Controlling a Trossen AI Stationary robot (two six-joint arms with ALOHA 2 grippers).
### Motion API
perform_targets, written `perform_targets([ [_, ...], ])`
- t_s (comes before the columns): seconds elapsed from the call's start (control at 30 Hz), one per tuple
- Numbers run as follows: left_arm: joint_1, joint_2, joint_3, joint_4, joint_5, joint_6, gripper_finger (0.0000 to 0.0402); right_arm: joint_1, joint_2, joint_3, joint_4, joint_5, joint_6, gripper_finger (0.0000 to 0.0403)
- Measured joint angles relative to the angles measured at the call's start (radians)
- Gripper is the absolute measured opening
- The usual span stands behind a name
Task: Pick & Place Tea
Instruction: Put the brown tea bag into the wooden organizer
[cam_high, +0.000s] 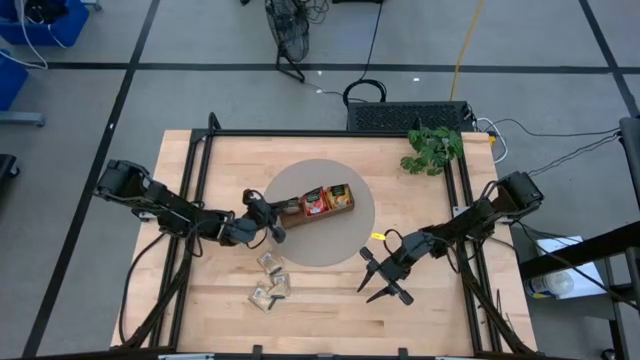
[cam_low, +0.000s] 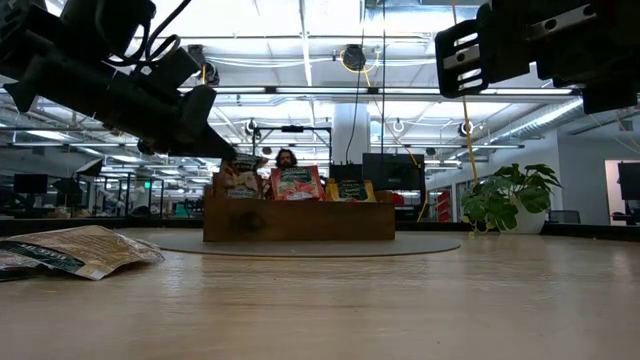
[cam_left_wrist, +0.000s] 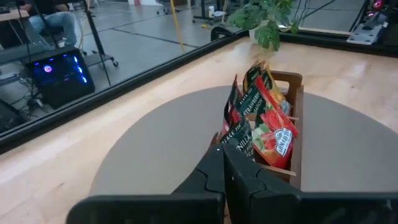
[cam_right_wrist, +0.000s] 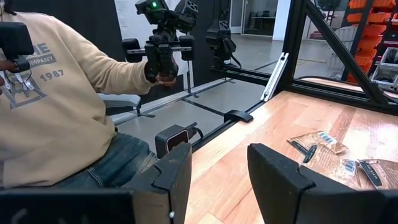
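Left gripper (cam_high: 272, 226) closed on tea sachet, at wooden tray's (cam_high: 300, 214) left end, mid-surface on round mat (cam_high: 350, 235). Tea sachets (cam_left_wrist: 264, 115) upright in tray; more sachets (cam_high: 271, 281) loose toward front edge. Right gripper (cam_high: 381, 276) open, empty, front-right.

Two dark arms reach over one wooden table (cam_high: 220, 300), each ending in one gripper: the left gripper (cam_high: 268, 217) near the frame's centre and the right gripper (cam_high: 385, 280) at lower right. One round grey mat (cam_high: 340, 240) lies at the centre, carrying one wooden tray (cam_high: 297, 219). The tray holds about three upright tea sachets (cam_high: 327, 199); the exact number cannot be told. Three pale loose sachets (cam_high: 271, 279) lie at lower centre. One potted plant (cam_high: 433, 148) stands at upper right.
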Motion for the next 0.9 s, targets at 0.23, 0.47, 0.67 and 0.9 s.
perform_targets([
  [0.23, 0.000, 0.000, 0.000, -0.053, 0.000, 0.003, 0.0004, 0.000, 0.000, 0.000, 0.000, 0.000, 0.000, 0.0141],
  [0.47, 0.000, 0.001, -0.001, -0.099, 0.079, -0.014, 0.0024, 0.000, 0.000, 0.000, 0.000, 0.000, -0.001, 0.0141],
  [0.67, 0.001, 0.001, -0.001, -0.077, 0.065, -0.014, 0.0055, 0.000, 0.000, 0.000, 0.000, 0.000, -0.005, 0.0141],
  [0.9, -0.004, -0.008, -0.001, 0.013, 0.052, 0.029, 0.0109, 0.000, 0.000, 0.000, -0.015, 0.000, -0.006, 0.0141],
])
